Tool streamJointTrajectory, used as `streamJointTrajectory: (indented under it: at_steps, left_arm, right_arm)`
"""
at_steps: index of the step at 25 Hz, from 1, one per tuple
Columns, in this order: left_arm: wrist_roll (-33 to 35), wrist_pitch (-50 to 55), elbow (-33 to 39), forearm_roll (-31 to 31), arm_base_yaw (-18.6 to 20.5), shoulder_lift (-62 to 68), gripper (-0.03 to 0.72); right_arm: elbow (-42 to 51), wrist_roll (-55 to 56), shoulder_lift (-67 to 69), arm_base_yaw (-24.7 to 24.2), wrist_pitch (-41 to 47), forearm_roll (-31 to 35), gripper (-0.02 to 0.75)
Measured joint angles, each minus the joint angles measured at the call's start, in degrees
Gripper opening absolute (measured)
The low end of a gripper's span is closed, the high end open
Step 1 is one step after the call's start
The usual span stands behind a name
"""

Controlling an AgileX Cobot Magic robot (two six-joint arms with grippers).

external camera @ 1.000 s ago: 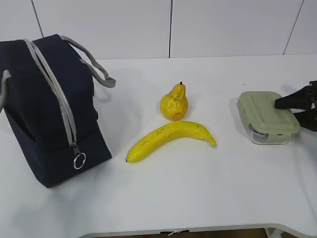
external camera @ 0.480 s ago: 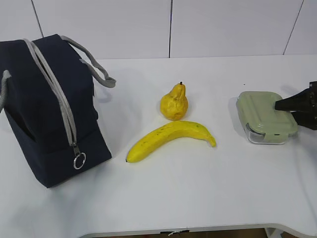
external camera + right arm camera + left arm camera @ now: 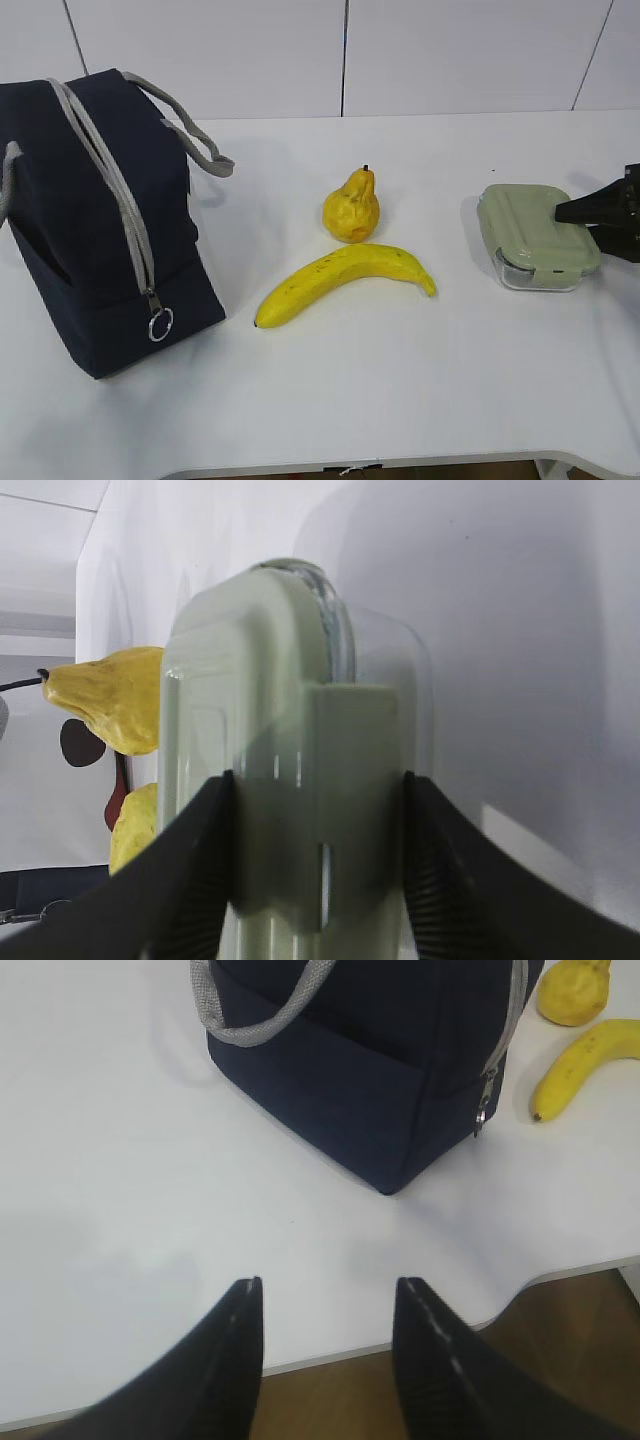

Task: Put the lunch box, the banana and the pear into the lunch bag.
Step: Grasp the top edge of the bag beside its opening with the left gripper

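- Lunch box (image 3: 538, 236): near counter's right edge, clamped in my right gripper (image 3: 318, 865); not yet bagged.
- Banana (image 3: 345, 279), pear (image 3: 352, 208): mid-counter, untouched.
- Lunch bag (image 3: 95, 215): left side, zipped.
- Left gripper (image 3: 325, 1360): spread, empty.

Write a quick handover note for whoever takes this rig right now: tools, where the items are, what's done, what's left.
Right tool: shut on the lunch box, fingers on its top and bottom at the right end, at the table's right side.
Left tool: open, holding nothing, above the table's near edge in front of the lunch bag.
Banana and pear: on the table mid-scene, pear just behind the banana.
Lunch bag: upright at left, zipper looks closed, ring pull at the lower end.
Done: the lunch box is gripped.
Left: open the bag, then load box, banana and pear.
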Motion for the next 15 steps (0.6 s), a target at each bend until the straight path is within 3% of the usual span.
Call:
streamJointTrajectory:
  at_steps: [15]
  left_arm:
    - [0.00, 0.00, 0.00, 0.00, 0.00, 0.00, 0.305]
  right_arm:
    - [0.00, 1.01, 0.00, 0.00, 0.10, 0.00, 0.382]
